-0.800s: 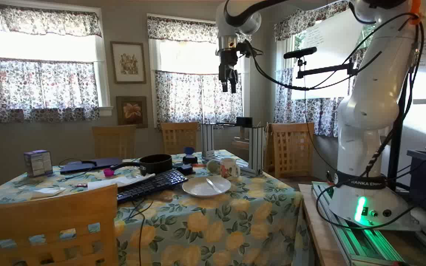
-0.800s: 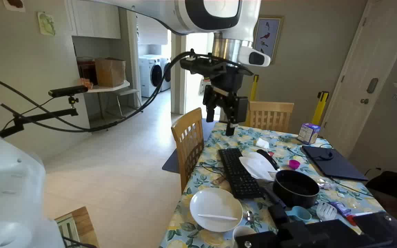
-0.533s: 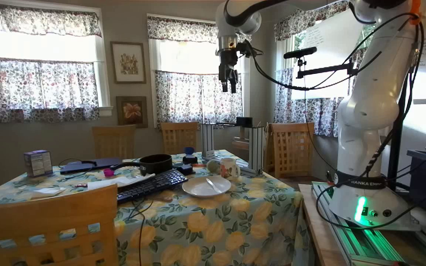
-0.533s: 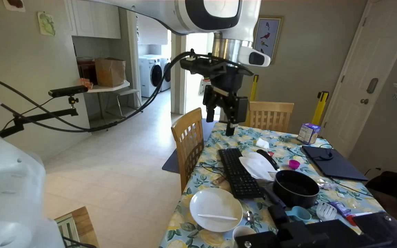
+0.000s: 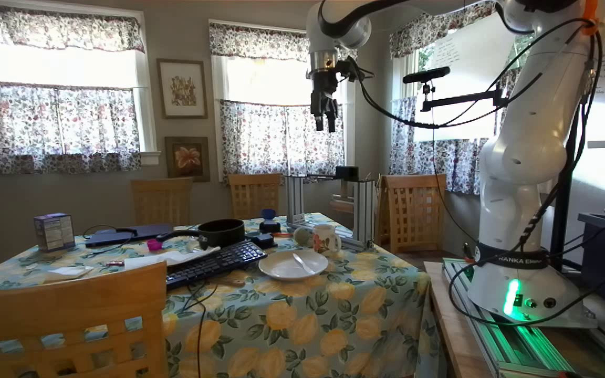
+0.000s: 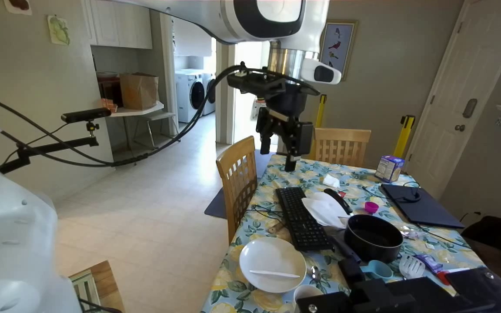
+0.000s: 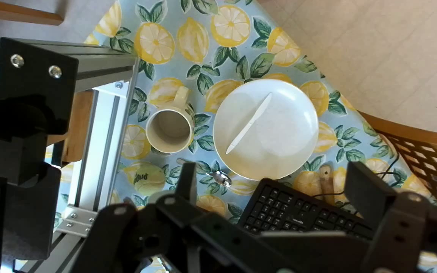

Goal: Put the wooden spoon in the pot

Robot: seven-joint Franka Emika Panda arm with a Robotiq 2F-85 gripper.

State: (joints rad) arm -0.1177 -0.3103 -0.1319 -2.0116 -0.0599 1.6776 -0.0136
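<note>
The black pot [image 5: 221,233] stands on the table behind the keyboard, and it also shows in an exterior view [image 6: 373,238]. It looks empty there. In the wrist view the pot does not show. A wooden handle [image 7: 326,182], likely the wooden spoon's, shows in the wrist view with its other end hidden under or behind the keyboard. A small brown patch of it shows beside the keyboard in an exterior view [image 6: 277,229]. My gripper [image 7: 273,182] is open and empty, high above the table, in both exterior views [image 5: 325,129] [image 6: 278,157].
The keyboard [image 7: 298,212] lies beside the handle. A white plate [image 7: 279,132] with a white knife, a mug [image 7: 169,129] and a metal spoon [image 7: 220,177] are near. A metal frame [image 5: 364,212] stands at the table's corner. Paper [image 6: 325,209] lies between keyboard and pot.
</note>
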